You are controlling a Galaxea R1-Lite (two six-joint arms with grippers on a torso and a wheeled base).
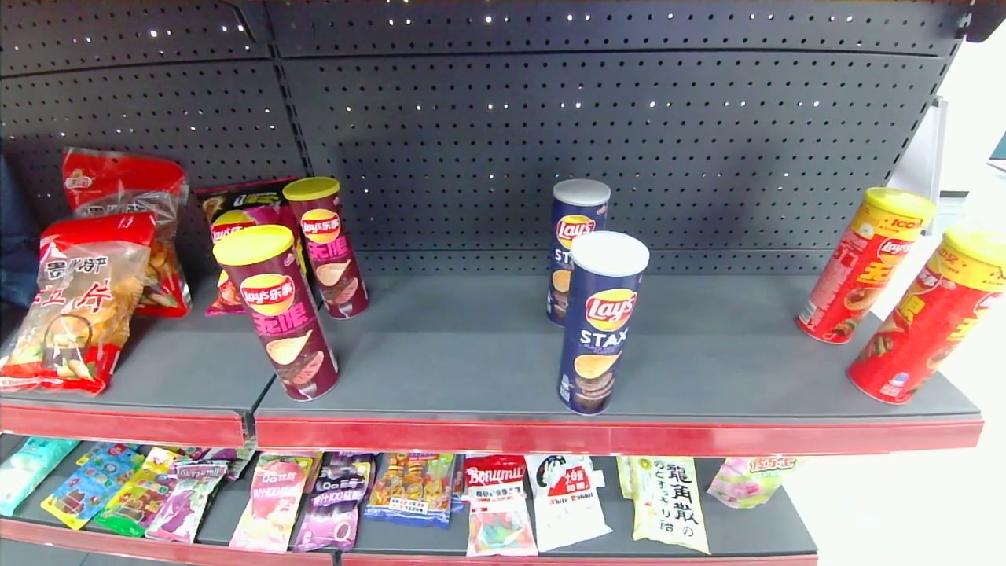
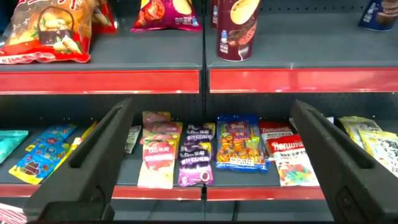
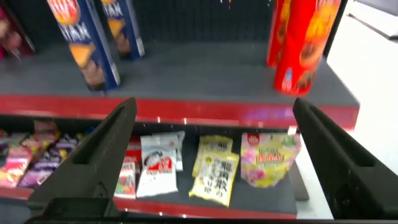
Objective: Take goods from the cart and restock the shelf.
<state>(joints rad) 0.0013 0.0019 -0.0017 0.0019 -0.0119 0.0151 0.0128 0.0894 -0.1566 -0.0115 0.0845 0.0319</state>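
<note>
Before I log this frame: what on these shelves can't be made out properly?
Purple bag, head view: mostly hidden behind the maroon cans.
Rear blue can, head view: lower part covered by the front blue can.
Lower-shelf packets, head view: tops hidden under the red shelf edge.
Red cans, right wrist view: tops cut off by the frame edge.
</note>
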